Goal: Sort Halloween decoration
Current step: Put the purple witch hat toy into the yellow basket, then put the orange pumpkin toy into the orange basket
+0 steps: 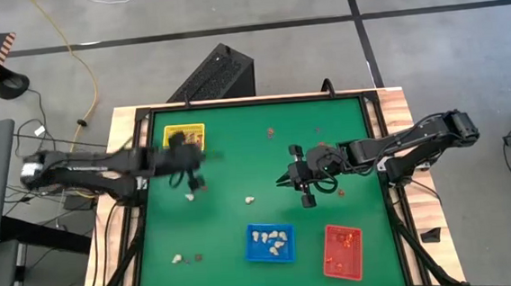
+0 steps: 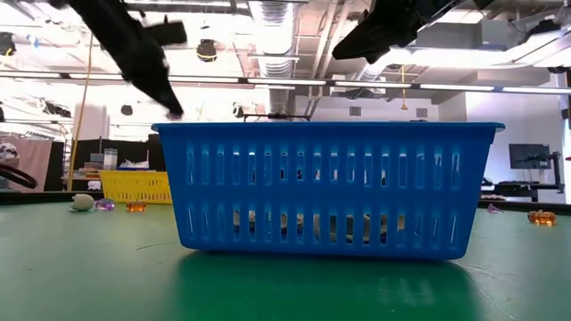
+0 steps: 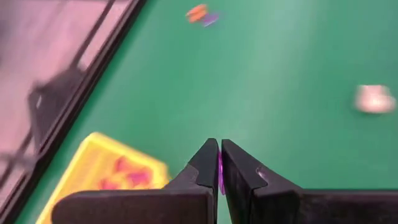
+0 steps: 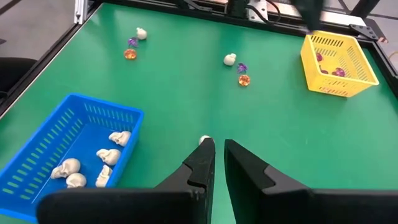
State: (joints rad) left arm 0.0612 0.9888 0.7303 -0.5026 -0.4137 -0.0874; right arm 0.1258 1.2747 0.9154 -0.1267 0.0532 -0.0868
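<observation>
Green table [image 1: 237, 135] stands on grey tiled floor [image 1: 429, 41]

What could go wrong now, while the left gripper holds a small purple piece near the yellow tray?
1. The left gripper pinches only an edge of the purple trinket; it might slip out before reaching the yellow tray.
2. The right gripper hovers near a whitish trinket; a slightly off descent could knock it away.

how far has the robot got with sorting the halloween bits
Partly done. White skulls sit in the blue tray, orange pieces in the red tray. The left gripper pinches a purple trinket near the yellow tray. Several trinkets are loose on the table.
</observation>
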